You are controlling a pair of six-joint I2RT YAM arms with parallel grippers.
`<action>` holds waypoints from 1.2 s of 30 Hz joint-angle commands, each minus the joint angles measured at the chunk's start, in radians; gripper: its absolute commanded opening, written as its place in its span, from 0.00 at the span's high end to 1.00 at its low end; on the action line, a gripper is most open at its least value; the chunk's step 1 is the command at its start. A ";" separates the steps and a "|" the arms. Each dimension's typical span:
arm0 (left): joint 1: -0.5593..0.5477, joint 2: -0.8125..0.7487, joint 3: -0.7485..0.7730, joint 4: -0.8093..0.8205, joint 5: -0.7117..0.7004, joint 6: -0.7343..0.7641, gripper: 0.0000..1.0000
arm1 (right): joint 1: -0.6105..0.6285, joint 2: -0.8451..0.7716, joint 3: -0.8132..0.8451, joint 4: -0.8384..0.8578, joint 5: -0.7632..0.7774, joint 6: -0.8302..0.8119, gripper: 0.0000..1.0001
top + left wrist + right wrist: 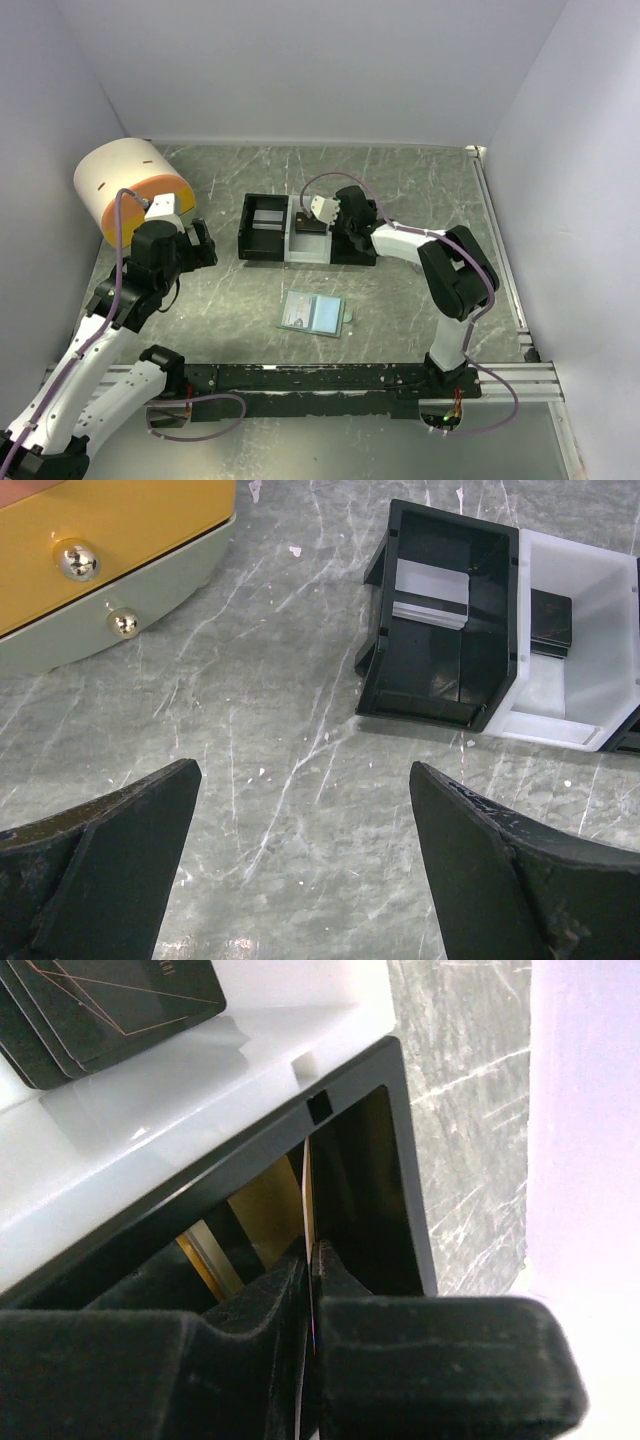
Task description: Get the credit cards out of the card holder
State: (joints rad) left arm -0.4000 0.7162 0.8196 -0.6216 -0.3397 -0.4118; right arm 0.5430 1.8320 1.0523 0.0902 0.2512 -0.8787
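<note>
Slightly behind the middle of the tabletop (430, 190), your right hand (313, 1257) pinches a card (307, 1185) inside the tray (243, 228), where other cards (432, 595) lie. Left hand (305, 780) gapes, empty. Holder (313, 313) lies open mid-tabletop; whether emptied, unclear.

bare table (420, 190) lies open all around the card holder (313, 313), while the tray (246, 236) stands beyond it, its right compartment filled by the right gripper (315, 1260) pinching a credit card (307, 1190), and an orange box (125, 185) crowds the far left corner.
</note>
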 commanded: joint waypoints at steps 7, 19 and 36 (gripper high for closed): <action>0.006 -0.009 0.003 0.006 -0.009 0.007 0.03 | -0.007 0.049 -0.023 0.036 -0.025 -0.001 0.79; 0.006 0.000 0.003 0.008 0.007 0.009 0.04 | -0.017 -0.002 -0.046 -0.027 -0.054 0.029 0.58; 0.006 0.013 0.003 0.008 0.015 0.010 0.04 | -0.026 -0.134 -0.085 0.017 -0.175 0.192 0.38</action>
State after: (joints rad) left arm -0.4000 0.7296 0.8196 -0.6216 -0.3367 -0.4114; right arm 0.5232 1.7538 0.9855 0.0624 0.1196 -0.7620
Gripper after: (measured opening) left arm 0.961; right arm 0.612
